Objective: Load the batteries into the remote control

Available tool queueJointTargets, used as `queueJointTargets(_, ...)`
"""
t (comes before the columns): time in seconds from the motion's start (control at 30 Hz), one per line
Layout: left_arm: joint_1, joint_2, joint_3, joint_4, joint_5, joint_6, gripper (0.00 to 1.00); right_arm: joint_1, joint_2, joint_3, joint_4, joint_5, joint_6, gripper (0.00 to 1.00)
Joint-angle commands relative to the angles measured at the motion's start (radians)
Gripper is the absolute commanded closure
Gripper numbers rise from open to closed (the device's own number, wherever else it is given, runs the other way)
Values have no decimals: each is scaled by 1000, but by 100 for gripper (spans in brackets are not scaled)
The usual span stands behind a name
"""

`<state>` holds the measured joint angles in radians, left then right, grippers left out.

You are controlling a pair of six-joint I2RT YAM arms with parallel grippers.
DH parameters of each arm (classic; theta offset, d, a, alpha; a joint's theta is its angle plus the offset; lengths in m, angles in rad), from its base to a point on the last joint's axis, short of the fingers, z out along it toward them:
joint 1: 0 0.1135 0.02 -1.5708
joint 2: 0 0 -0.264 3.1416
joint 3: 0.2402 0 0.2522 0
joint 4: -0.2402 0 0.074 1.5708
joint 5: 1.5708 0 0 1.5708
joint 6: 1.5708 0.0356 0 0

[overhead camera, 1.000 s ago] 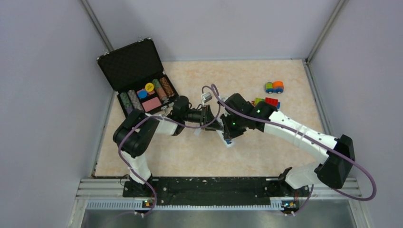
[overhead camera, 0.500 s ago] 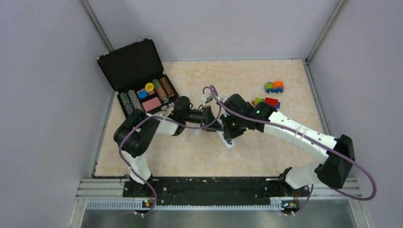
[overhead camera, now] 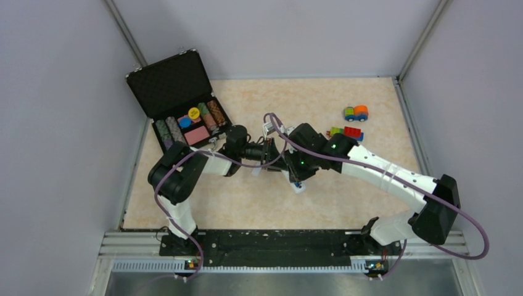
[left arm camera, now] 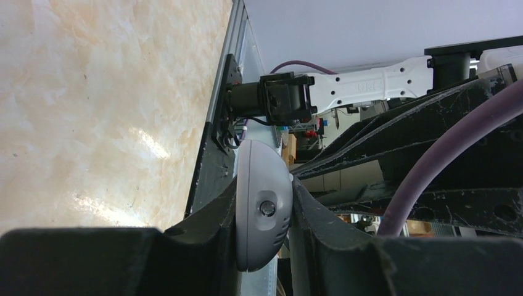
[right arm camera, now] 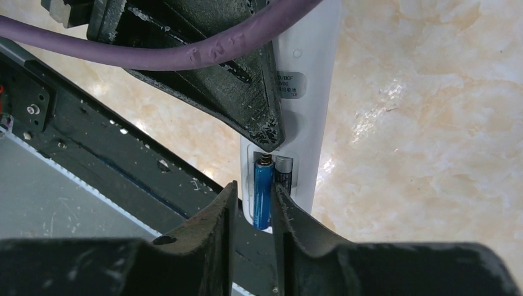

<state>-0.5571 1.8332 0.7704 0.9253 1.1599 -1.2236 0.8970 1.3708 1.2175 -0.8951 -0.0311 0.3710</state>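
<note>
Remote control (right arm camera: 308, 117) sits mid-frame in the overhead view, under the spot where the two arms meet. Back side up, battery bay uncovered. Left gripper (left arm camera: 264, 185) is clenched on its rounded end, one finger against each side, holding it steady. Whether the other end rests on the tabletop (right arm camera: 432, 123), cannot tell.

Bay, lower centre of the right wrist view:
- Blue battery (right arm camera: 263, 194) lies lengthwise in the left slot, top end at the spring contact.
- Dark battery (right arm camera: 284, 176) is just beside it in the right slot, mostly hidden behind a finger.
- The dark one appears to be in. The blue one's lower end still sticks out over the bay's rim.

Right gripper (right arm camera: 254, 188) hangs directly over the blue battery, jaws a little parted, with a sliver of gap showing on the battery's left side. Reads as opening, not pinching.

Step in hand, by my reading: opening after working on the blue battery with shut, empty fingers, to get it seated. Loading looks nearly complete.

Next move calls for a straight lift of the right gripper away from the bay, so neither finger catches the blue battery and flicks it out. A light press down is still needed, as it sits proud. The left grasp should hold firm meanwhile. No bay cover visible in any view.
</note>
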Motion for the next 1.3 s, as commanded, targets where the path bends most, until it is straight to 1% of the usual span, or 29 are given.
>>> queueJointTargets(0.0, -5, -8, 27, 44, 26, 13, 100, 10, -10, 17, -7, 28, 9, 71)
queueJointTargets(0.1, -5, -8, 28, 45, 21, 15, 100, 10, -22, 32, -10, 28, 22, 68)
queueJointTargets(0.27, -5, -6, 29, 42, 14, 18, 100, 10, -37, 60, -22, 28, 48, 68)
queueJointTargets(0.37, -5, -6, 29, 41, 9, 19, 100, 11, -55, 81, -36, 77, 77, 68)
queueJointTargets(0.5, -4, -8, 31, 50, -2, 0, 100, -8, -111, 87, -40, 113, 137, 59)
queueJointTargets(0.6, -4, -10, 20, 115, -19, -61, 100, -32, -166, 64, -39, 136, 188, 52)
queueJointTargets(0.7, -5, -1, 6, 274, -34, -184, 100, -50, -234, 5, -33, 163, 240, 42)
queueJointTargets(0.77, -4, 9, 4, 369, -47, -272, 100, -57, -284, -49, -16, 165, 267, 39)
queueJointTargets(0.83, -4, 19, 8, 445, -65, -350, 100, -70, -329, -88, -1, 159, 290, 39)
queueJointTargets(0.9, -5, 28, 16, 480, -81, -406, 100, -82, -374, -111, 22, 152, 304, 46)
queueJointTargets(0.97, -4, 32, 23, 485, -98, -422, 100, -85, -395, -117, 48, 140, 306, 49)
queueJointTargets(1.07, -3, 31, 31, 452, -126, -424, 100, -84, -403, -95, 61, 134, 314, 52)
queueJointTargets(1.27, -5, -15, 1, 348, -248, -378, 100, -86, -346, -50, 26, 114, 374, 66)
